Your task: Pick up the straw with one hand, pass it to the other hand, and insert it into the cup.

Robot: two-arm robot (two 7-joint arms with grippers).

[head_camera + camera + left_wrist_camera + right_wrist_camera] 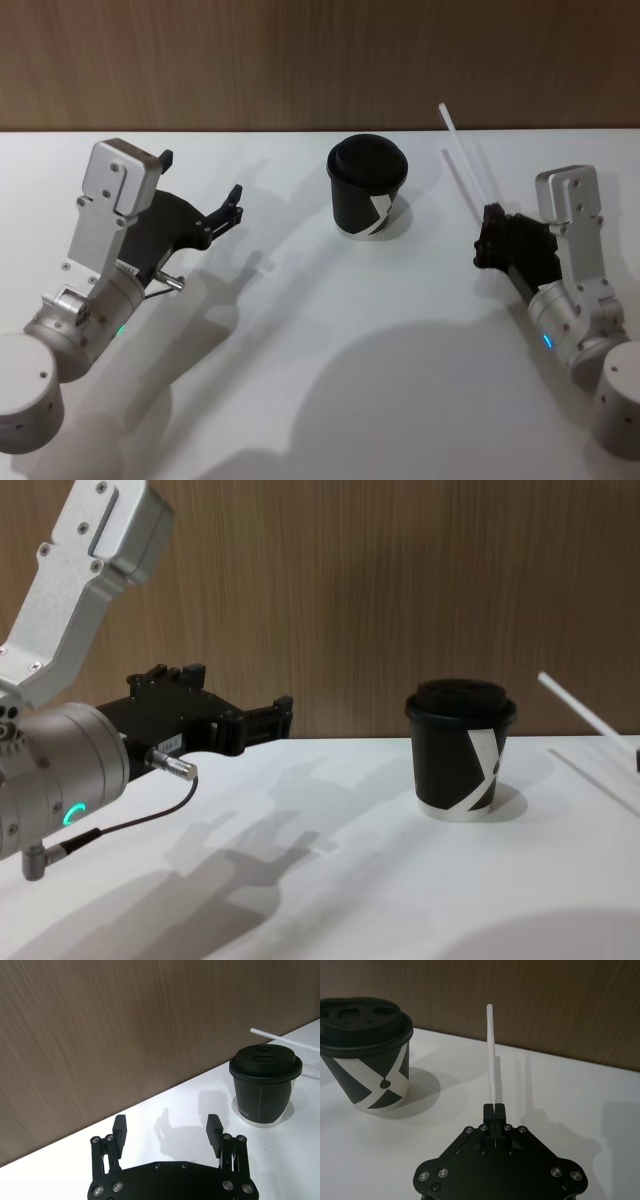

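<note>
Head view: right gripper (488, 222) clamps the straw (465, 157) right of the cup (366, 195); left gripper (201, 176) hangs spread wide.

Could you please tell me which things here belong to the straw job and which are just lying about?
Job: straw, clamped in the right gripper; left gripper, open; cup, lid on.
Just there: white table; wooden wall.

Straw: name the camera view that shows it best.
Right wrist view: the straw runs from the shut right pincer to its tip. Head view shows it slanting, thin. Left wrist and chest views catch part of it at their edges.
</note>
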